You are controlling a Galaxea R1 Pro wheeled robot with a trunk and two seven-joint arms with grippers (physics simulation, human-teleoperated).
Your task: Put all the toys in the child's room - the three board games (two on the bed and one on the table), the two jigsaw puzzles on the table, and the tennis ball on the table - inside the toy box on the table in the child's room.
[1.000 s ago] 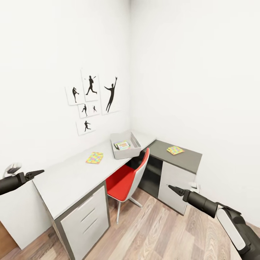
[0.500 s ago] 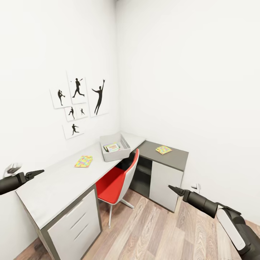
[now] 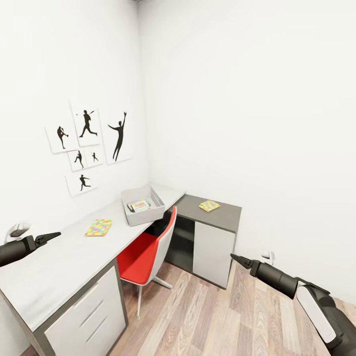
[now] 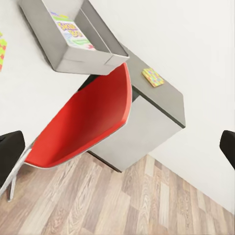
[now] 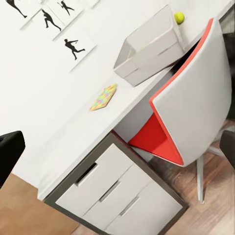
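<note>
The light grey toy box [image 3: 144,213] stands on the pale table [image 3: 64,259] near the corner, with a printed board game [image 3: 139,204] lying inside it. One jigsaw puzzle [image 3: 99,227] lies flat on the table, another [image 3: 209,205] on the lower dark desk. In the right wrist view the tennis ball [image 5: 179,17] sits on the table behind the toy box [image 5: 147,51]. My left gripper [image 3: 50,236] hovers open over the table's near end. My right gripper [image 3: 236,258] is open above the floor, well short of the desks. The bed is out of view.
A red chair [image 3: 148,247] is pushed in under the table below the toy box. A white drawer cabinet [image 3: 86,314] closes the table's near end. The dark desk [image 3: 222,220] has a white cabinet front. Wood plank floor [image 3: 207,316] stretches in front.
The camera has turned, so table, toy box and pictures have slid left in the head view. Both arms hold the same pose in the picture.
</note>
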